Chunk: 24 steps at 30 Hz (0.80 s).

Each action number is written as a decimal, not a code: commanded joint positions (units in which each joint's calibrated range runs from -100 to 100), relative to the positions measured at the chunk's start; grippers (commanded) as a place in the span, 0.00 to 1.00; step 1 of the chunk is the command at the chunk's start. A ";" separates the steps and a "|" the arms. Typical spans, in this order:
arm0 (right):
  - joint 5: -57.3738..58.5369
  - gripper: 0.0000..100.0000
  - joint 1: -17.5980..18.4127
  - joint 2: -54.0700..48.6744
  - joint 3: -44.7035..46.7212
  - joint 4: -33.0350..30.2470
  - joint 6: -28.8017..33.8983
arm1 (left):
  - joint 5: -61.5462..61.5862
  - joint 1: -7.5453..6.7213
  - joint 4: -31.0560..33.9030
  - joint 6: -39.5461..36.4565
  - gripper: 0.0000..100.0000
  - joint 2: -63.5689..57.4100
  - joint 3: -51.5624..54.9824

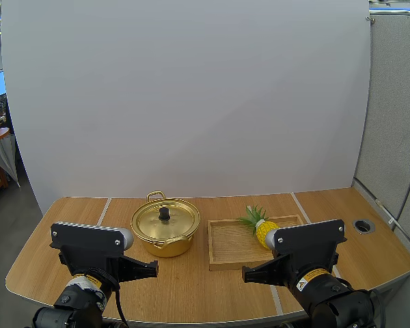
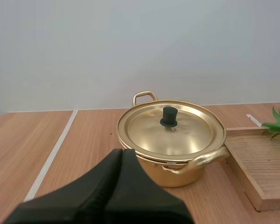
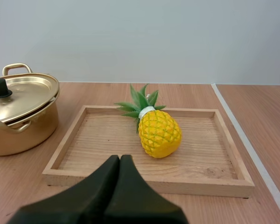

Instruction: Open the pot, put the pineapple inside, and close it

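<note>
still lidded pot (image 1: 165, 227), pineapple (image 3: 157, 131) on tray (image 3: 79, 139)

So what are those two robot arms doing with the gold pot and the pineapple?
Nothing is being handled yet. The left gripper and the right gripper are both shut on nothing, at the near side of the table. The left one faces the pot, whose lid is on. The right one faces the pineapple, which lies on its side in the wooden tray beside the pot. No step of the job is done yet.
</note>
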 commanded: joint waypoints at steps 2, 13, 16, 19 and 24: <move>-0.09 0.00 -0.19 -0.33 0.00 0.16 -0.17 | 0.89 0.14 -0.11 -0.20 0.00 -0.21 0.08; -0.09 0.00 -0.19 -0.33 0.00 0.16 -0.17 | 1.73 0.14 -0.11 -0.20 0.00 -0.21 0.08; -0.09 0.00 -0.19 -0.33 0.00 0.16 -0.17 | 1.00 0.14 -0.11 -0.20 0.00 -0.21 0.08; -0.32 0.00 -0.19 -0.33 0.00 0.16 -0.15 | 1.00 0.14 -0.11 -0.20 0.00 -0.21 -0.31; 0.08 0.00 -0.19 -0.33 -5.17 0.29 -0.15 | 1.34 0.14 -0.11 -0.20 0.00 -0.21 -4.32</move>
